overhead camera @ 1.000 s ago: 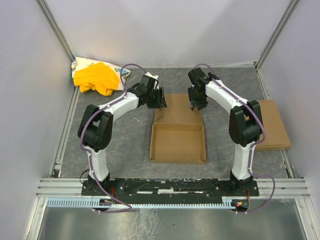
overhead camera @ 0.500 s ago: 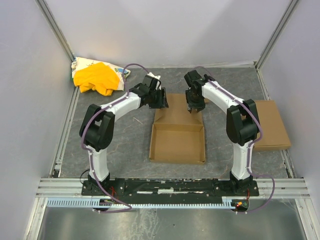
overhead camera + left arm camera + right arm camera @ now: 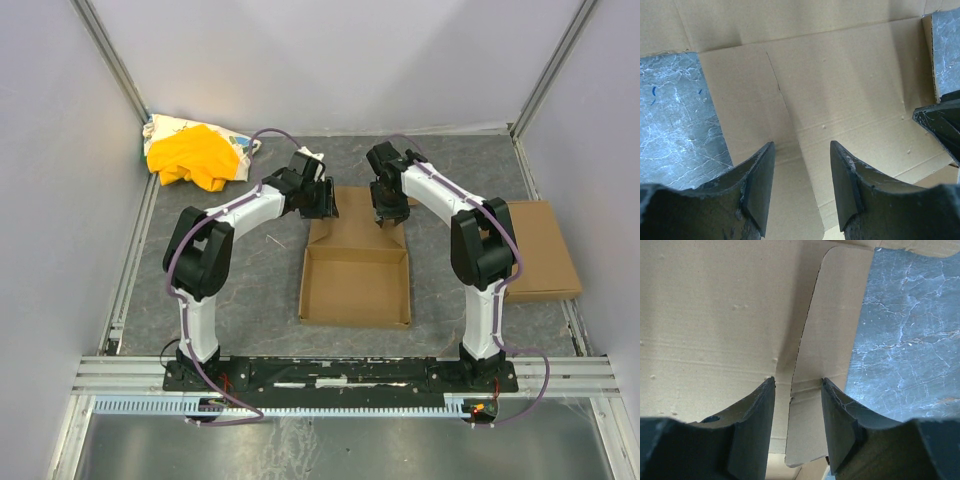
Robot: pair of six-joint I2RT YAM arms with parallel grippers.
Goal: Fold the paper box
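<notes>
The paper box (image 3: 355,285) lies mid-table: its near half is a shallow tray with raised walls, and its lid panel (image 3: 355,215) lies flat behind the tray. My left gripper (image 3: 322,200) is open over the lid's far left corner. In the left wrist view (image 3: 801,150) the lid's rounded side tab (image 3: 755,125) lies between the fingers. My right gripper (image 3: 388,210) is open over the lid's far right corner. In the right wrist view (image 3: 797,385) the other side tab (image 3: 832,340) lies between the fingers. Neither gripper holds anything.
A yellow cloth bundle (image 3: 192,155) lies on a white cloth in the far left corner. A smaller flat cardboard rectangle (image 3: 545,250) lies by the right wall. Grey walls close in the marbled table (image 3: 250,280) on three sides.
My right gripper has stayed over the lid's far right corner. My left gripper has stayed over the lid's left corner. The box has not moved.
</notes>
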